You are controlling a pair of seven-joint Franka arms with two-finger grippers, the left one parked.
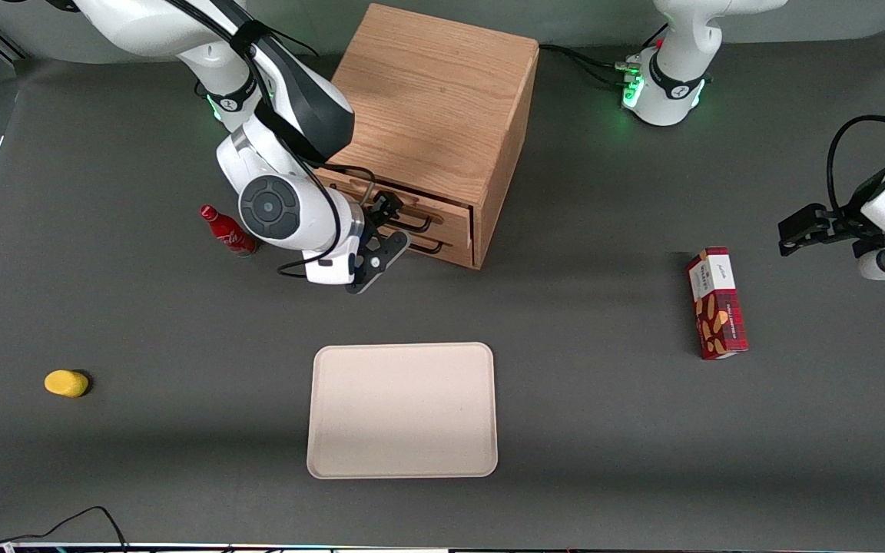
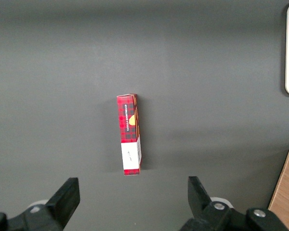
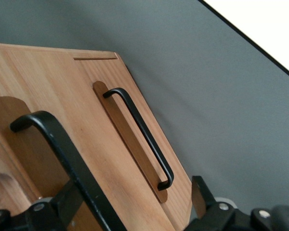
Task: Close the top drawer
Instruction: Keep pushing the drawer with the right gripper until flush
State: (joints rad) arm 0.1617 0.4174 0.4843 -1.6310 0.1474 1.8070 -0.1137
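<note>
The wooden cabinet (image 1: 435, 100) stands at the table's middle, farther from the front camera than the tray. The top drawer (image 1: 442, 217) has a black bar handle (image 1: 421, 223), and the lower drawer's handle (image 1: 433, 247) is just beneath it. My right gripper (image 1: 390, 229) is open right in front of the drawer fronts. In the right wrist view the top drawer's handle (image 3: 58, 144) runs between my spread fingers (image 3: 202, 195), close to one of them, and the gripper (image 3: 132, 204) holds nothing. The lower handle (image 3: 139, 132) lies beside it. The top drawer looks nearly flush with the cabinet front.
A red bottle (image 1: 227, 230) stands beside my arm, toward the working arm's end. A yellow object (image 1: 66, 382) lies farther that way. A beige tray (image 1: 402, 411) lies nearer the front camera. A red snack box (image 1: 717, 313) lies toward the parked arm's end and also shows in the left wrist view (image 2: 130, 134).
</note>
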